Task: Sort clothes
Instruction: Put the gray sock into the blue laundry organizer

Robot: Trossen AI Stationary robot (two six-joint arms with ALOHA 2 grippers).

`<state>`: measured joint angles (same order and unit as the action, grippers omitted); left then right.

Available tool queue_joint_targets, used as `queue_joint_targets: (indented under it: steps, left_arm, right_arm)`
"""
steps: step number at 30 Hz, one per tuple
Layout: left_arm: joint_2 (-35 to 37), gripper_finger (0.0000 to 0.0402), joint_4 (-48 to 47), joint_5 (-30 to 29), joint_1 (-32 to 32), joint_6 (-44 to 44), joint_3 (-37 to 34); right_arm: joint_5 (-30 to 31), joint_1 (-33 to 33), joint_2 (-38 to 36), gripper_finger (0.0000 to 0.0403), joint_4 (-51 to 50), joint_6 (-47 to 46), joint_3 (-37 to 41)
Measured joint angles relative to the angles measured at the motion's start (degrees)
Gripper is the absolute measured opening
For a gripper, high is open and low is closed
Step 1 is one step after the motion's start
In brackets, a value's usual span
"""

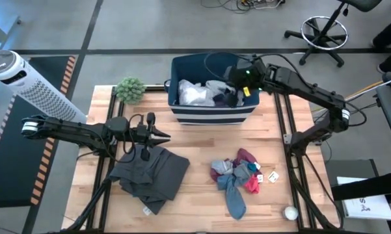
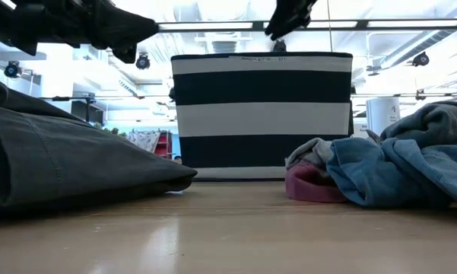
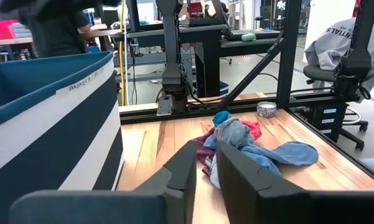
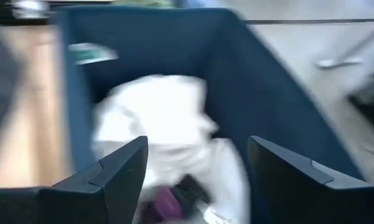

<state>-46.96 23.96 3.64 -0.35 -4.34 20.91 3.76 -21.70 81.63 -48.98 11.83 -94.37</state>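
- White garment (image 1: 194,93) lies inside the navy striped bin (image 1: 211,114), at 12 o'clock on the tabletop (image 1: 202,195); something dark and a bit of maroon beside it in the bin.
- Right gripper (image 4: 196,180) hangs over the bin's right half, jaws spread wide, nothing between them.
- Dark grey garment (image 1: 151,174) is heaped at about 8 o'clock, flat on the wood.
- Left gripper (image 1: 161,136) hovers just above that heap's upper edge, pointing toward 3 o'clock; jaws nearly together with a thin gap, holding nothing.
- Mixed pile (image 1: 237,177) at about 4 o'clock: turquoise-blue garment (image 3: 261,152), maroon piece, small socks tangled in.
- Green fuzzy plant (image 1: 130,90) sits at 11 o'clock, just left of the bin.
- Small round tin (image 1: 290,212) at 5 o'clock near the tabletop edge.
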Motion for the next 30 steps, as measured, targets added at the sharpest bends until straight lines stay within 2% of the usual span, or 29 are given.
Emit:
queue_joint_targets:
  steps: [2, 4, 7, 14, 22, 26, 30]
  left_arm:
    - [0.0, 0.0077, -0.2, 0.0, 0.0, 0.0, 0.0]
    - [0.0, 0.0092, -0.6, 0.0, 0.0, 0.0, 0.0]
    - [0.0, 0.0113, -1.4, 0.0, 0.0, -0.7, 0.0]
    - [0.0, 0.0140, -2.1, 0.0, 0.0, -0.9, 0.0]
    - [0.0, 0.0137, -2.8, 0.0, 0.0, -0.7, 0.0]
    - [0.0, 0.0125, -4.6, 0.0, 0.0, 0.0, 0.0]
    - [0.0, 0.0116, -5.4, 0.0, 0.0, 0.9, 0.0]
  right_arm:
    - [-5.1, 1.7, -1.7, 0.0252, -3.6, -0.5, 0.2]
    - [-7.2, 4.9, -3.6, 0.0250, -5.8, -2.0, 1.6]
    - [-6.8, 10.6, -5.8, 0.0251, -8.0, -6.8, 5.4]
    - [-6.4, 25.2, -12.0, 0.0262, -7.4, -19.4, 19.7]
    - [-4.8, 39.7, -11.0, 0.0276, -1.7, -32.6, 32.4]
    - [-2.2, 43.4, -8.7, 0.0277, -0.2, -35.3, 35.0]
    - [-2.2, 45.1, -5.9, 0.0279, 0.4, -36.3, 36.4]
